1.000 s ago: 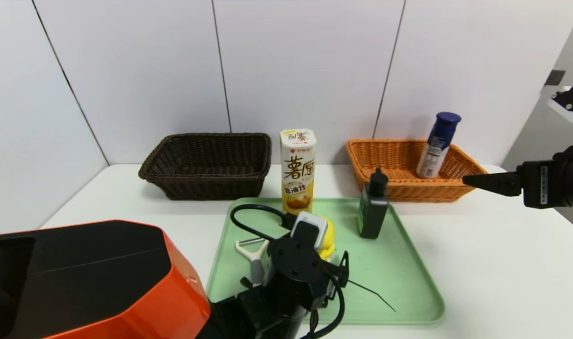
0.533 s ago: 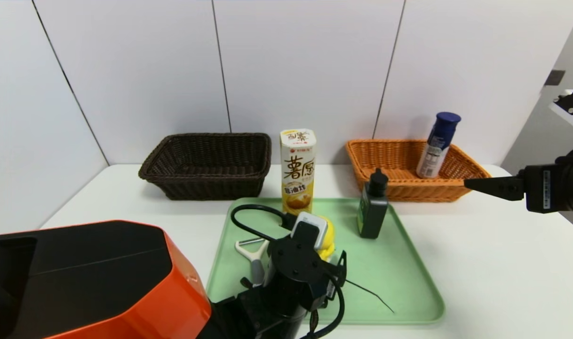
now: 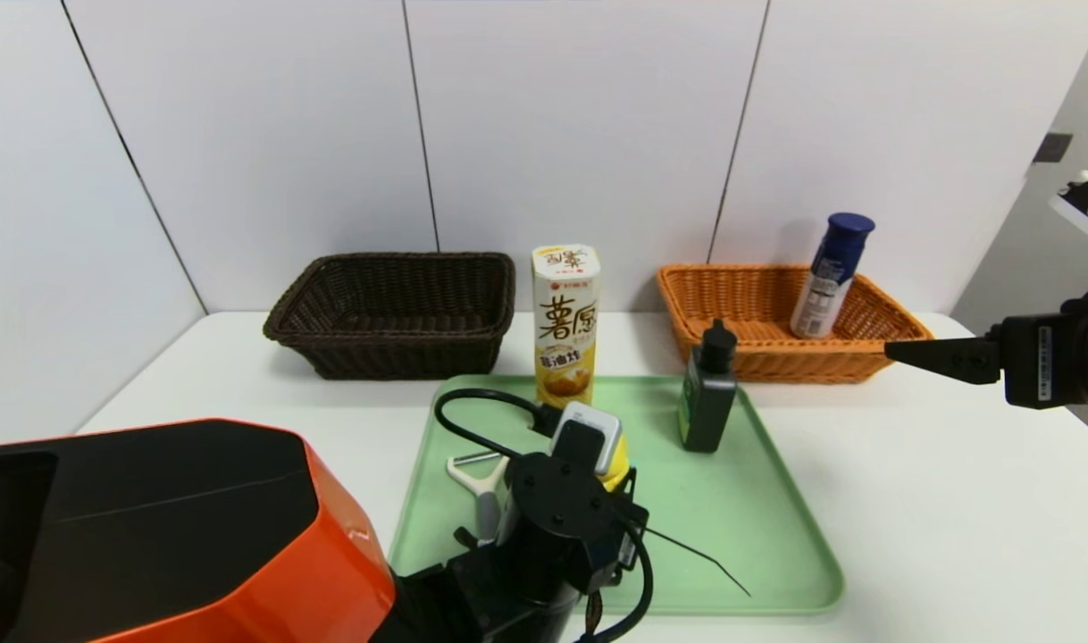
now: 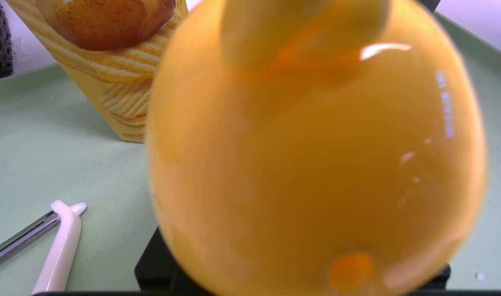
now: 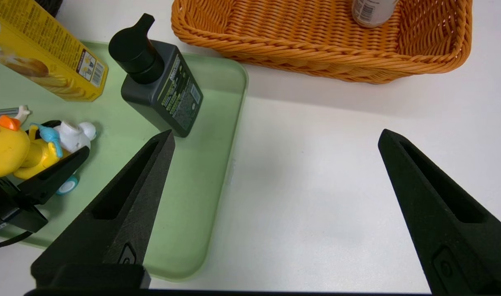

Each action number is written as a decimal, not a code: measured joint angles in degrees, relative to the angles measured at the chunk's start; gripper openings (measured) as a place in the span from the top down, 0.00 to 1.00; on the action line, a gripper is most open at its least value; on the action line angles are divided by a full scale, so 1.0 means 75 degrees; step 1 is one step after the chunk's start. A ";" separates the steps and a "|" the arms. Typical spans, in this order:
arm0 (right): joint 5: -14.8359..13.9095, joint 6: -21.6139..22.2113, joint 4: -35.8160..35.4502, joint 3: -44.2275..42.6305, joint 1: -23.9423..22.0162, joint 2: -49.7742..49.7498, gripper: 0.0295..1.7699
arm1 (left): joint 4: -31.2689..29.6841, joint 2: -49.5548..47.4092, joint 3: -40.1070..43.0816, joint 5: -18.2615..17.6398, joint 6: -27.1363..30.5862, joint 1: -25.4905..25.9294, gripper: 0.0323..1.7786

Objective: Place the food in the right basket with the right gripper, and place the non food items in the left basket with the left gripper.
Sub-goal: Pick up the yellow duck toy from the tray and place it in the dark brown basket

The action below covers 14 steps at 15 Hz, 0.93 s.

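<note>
Left gripper (image 3: 608, 478) has drawn its jaws in since a second ago. The finger seen on the right of the wrist in the head view now sits closer to the yellow duck toy (image 3: 623, 451). Right gripper (image 5: 275, 135) has slid a little toward the right edge of the scene.

- Left pincer: partly closed, one jaw on each side of the toy. Cannot tell if the pads already bear on it.
- Right pincer: jaws wide apart, nothing in them. It hovers over bare table right of the green tray (image 3: 758, 536), near the orange basket (image 3: 776, 357).
- Toy: on the tray, near its middle, just on the far side of the left wrist. The approach is close to level, from the near side.
- Left arm is much the nearer. The dark basket (image 3: 392, 313) lies far and left of the toy, well apart.
- Chip box (image 3: 566, 321) stands upright just beyond the toy. My judgement is that a lift should come before any swing left.

Views compared:
- Left wrist view: toy fills it, with the peeler (image 4: 57, 246) lying flat beside. No jaw tips are shown.
- Right wrist view: gives the toy's side, an orange beak and a small wheeled figure at its front.
- Head view: the wrist hides most of the toy.
</note>
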 joint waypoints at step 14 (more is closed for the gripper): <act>-0.0007 0.0015 0.0003 0.0224 -0.0007 -0.0180 0.03 | 0.0822 -0.1198 -0.0106 -0.0660 -0.0049 -0.0008 0.59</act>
